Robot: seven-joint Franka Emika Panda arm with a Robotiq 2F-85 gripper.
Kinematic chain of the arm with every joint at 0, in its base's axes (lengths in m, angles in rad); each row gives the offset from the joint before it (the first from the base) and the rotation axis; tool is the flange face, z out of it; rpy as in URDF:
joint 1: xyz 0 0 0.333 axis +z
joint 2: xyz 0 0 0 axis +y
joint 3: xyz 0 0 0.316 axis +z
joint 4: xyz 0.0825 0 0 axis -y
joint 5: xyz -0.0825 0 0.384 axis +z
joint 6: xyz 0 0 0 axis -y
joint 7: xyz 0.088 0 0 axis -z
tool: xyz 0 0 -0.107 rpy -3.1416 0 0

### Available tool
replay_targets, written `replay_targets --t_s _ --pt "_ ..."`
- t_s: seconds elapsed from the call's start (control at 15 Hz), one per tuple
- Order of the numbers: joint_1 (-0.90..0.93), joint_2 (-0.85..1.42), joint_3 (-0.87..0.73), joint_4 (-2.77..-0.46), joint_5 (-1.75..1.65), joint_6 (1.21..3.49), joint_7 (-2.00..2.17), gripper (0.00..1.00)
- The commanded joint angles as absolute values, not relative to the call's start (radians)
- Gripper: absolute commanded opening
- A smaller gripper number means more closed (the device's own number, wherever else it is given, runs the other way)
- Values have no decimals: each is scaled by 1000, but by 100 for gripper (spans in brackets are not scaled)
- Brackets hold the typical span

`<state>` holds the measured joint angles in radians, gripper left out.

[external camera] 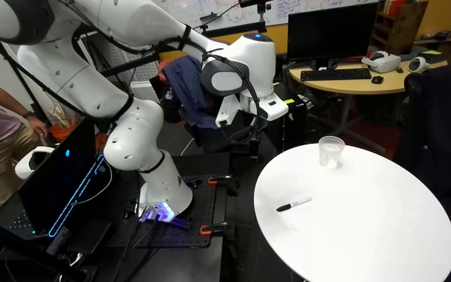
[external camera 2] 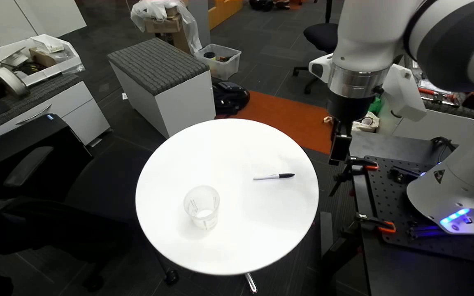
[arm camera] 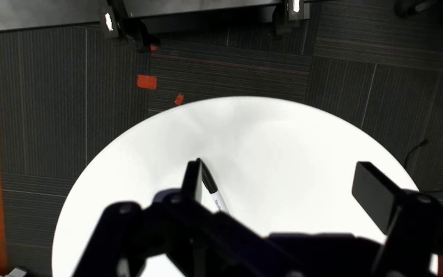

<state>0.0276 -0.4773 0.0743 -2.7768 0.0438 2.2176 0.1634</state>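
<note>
The black-capped marker (external camera: 294, 204) lies flat on the round white table (external camera: 366, 231), on the half nearer my black bench (external camera: 198, 260), its long axis running outward, cap (external camera 2: 287, 175) pointing toward my base (external camera: 166, 192) and white barrel (external camera 2: 266, 177) away. My gripper (arm camera: 283, 186) hangs apart from it, jaws spread wide, holding nothing. Farther out on the table, a translucent plastic cup (external camera 2: 202, 207) stands upright.

1 arm (external camera: 139, 125), bent — wrist (external camera: 260, 62) pointing down, claw (arm camera: 283, 184) hanging below it, 2 fingers (arm camera: 373, 196) spread wide
</note>
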Motion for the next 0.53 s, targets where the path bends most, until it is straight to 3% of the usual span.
replay_targets --t_s 0.0,0.47 --pt "9 -365 65 -2758 24 2304 148 100" --pt "1 -151 39 -2687 36 2393 143 100"
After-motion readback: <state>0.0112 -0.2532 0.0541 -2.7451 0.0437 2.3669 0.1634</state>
